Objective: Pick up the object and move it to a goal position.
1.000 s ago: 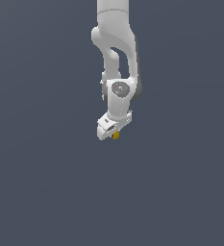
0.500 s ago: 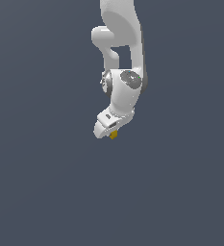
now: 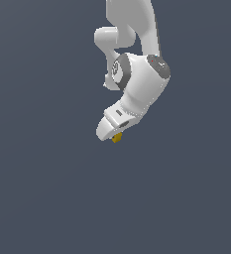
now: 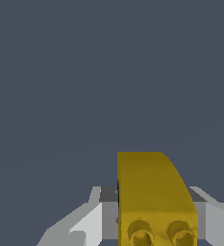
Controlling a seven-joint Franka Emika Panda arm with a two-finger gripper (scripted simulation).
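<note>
The object (image 3: 117, 137) is a small mustard-yellow blocky piece poking out under the white gripper (image 3: 113, 135) at the end of the bent arm in the exterior view. In the wrist view the object (image 4: 154, 197) fills the space between the grey-white fingers (image 4: 87, 223), its two round studs facing the camera. The gripper is shut on it and holds it up in the air, off any surface. The fingertips themselves are hidden behind the hand in the exterior view.
Only a plain dark blue-grey background surrounds the arm (image 3: 137, 59) in both views. No goal marker, table edge or other object shows.
The arm has swung its wrist and forearm round toward the camera, looming larger, while the held object stays at about the same spot in the exterior view.
</note>
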